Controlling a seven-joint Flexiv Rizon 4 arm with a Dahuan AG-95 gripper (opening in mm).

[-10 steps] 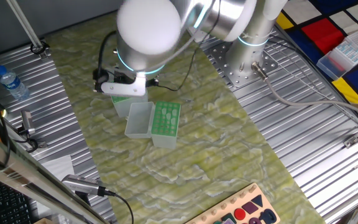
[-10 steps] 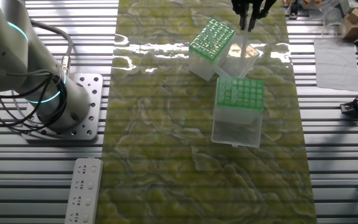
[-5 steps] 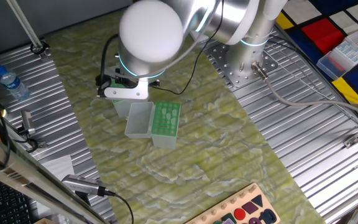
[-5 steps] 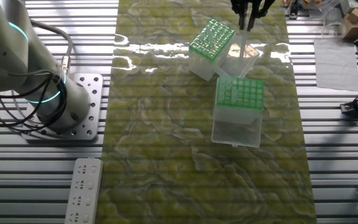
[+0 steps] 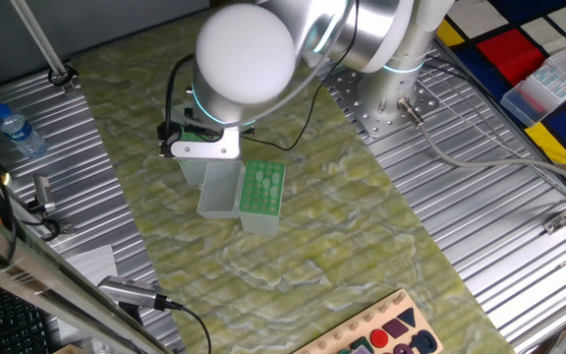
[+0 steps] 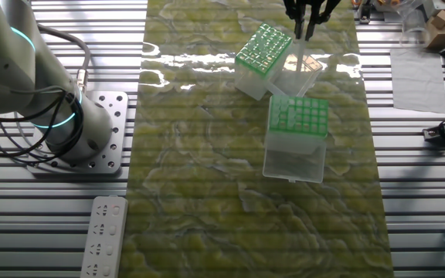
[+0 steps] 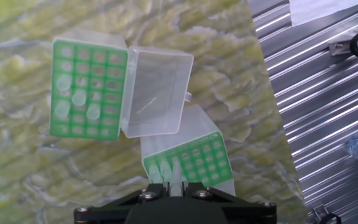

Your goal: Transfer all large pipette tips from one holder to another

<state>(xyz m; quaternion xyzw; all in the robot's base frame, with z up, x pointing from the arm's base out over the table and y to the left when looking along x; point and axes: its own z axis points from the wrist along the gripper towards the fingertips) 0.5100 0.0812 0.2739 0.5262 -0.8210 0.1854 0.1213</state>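
Hand view showed the gripper [image 7: 174,186] at bottom centre directly above the lower rack's [image 7: 194,163] large pipette tips [image 7: 166,171] (axes upright); jaws nearly closed, grasp uncertain.

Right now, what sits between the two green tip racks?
In the hand view, a clear plastic open lid lies between the upper green rack and the lower green rack.

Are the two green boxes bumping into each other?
Touching. In the hand view, the upper box's open clear lid overlaps the lower box's top edge with no visible gap.
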